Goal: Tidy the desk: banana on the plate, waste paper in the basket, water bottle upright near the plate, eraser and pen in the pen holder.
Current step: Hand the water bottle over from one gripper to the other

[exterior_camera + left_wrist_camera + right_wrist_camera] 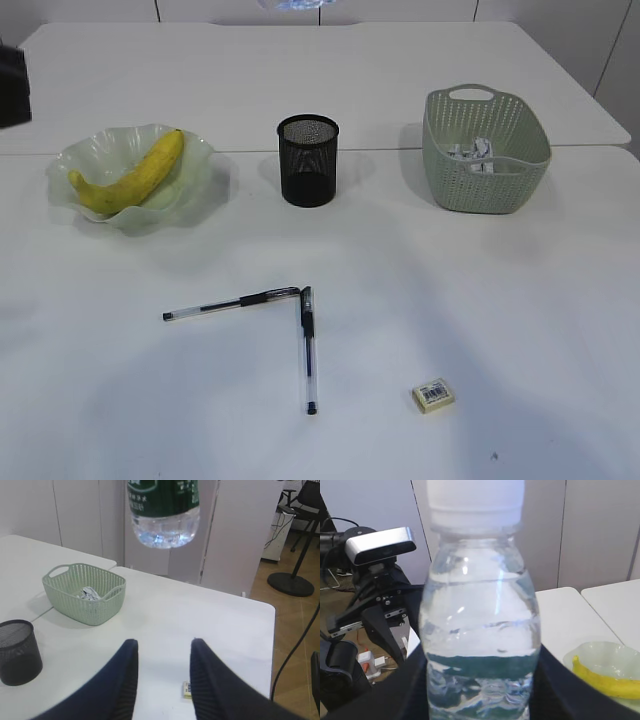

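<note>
- Here the right gripper is clamped on the water bottle, its dark fingers flanking the lower body; the bottle stands cap-up, high above the counter and mostly out of the exterior view.
- The left gripper hangs empty, jaws apart, holding nothing.
- The banana lies on the plate; paper sits in the basket.
- To finish well: lower the bottle vertically beside the plate, clear of its ruffled rim, and release only once the base rests flat.
</note>
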Controlling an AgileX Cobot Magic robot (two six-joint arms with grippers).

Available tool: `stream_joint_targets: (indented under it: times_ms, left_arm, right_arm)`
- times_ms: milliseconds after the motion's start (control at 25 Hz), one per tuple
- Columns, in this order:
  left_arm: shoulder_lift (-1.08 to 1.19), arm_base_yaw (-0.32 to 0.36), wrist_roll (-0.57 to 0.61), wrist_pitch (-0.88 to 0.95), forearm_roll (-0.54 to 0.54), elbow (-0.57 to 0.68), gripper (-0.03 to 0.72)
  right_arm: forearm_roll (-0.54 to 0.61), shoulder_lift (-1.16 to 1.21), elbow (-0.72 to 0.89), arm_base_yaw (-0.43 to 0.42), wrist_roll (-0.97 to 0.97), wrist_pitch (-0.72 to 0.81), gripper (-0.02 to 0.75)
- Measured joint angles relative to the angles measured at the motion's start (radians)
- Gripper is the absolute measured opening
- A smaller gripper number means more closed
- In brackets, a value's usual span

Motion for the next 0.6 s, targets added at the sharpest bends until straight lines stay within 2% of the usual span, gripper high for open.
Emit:
stream_joint_targets:
  times_ms: [160,600]
  left_arm:
    - [-0.051,0.000,0.032,-0.008,-0.019,0.074,0.242]
    - [-0.197,0.000,0.023,-0.012,-0.126,0.290,0.242]
  right_arm:
    - [0.000,0.000,0.000,0.000,0.000,0.000,0.350]
    - [0.000,0.000,0.000,0.000,0.000,0.000,0.350]
